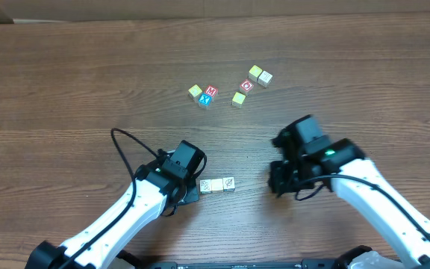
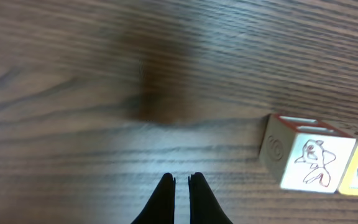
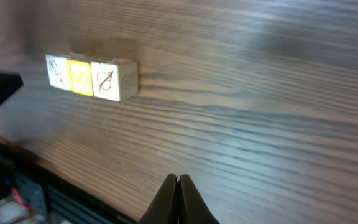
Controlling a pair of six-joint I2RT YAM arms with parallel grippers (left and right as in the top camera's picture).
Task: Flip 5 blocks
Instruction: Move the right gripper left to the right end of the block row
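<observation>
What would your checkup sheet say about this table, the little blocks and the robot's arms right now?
Surface: wooden table, bare brown wood, no spills seen.
Job's things: row of three blocks between the arms; more blocks scattered farther back.
Clutter: nothing seen.
End effectors: left end effector shut, empty; right end effector shut, empty.
Cables: black cable loops beside the left arm.
Surroundings: pale strip past the table's far edge.

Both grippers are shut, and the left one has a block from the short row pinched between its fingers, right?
Both are shut, but the left gripper holds nothing. The left wrist view shows its fingertips closed on each other, with the short row of blocks lying apart to the side.
</observation>
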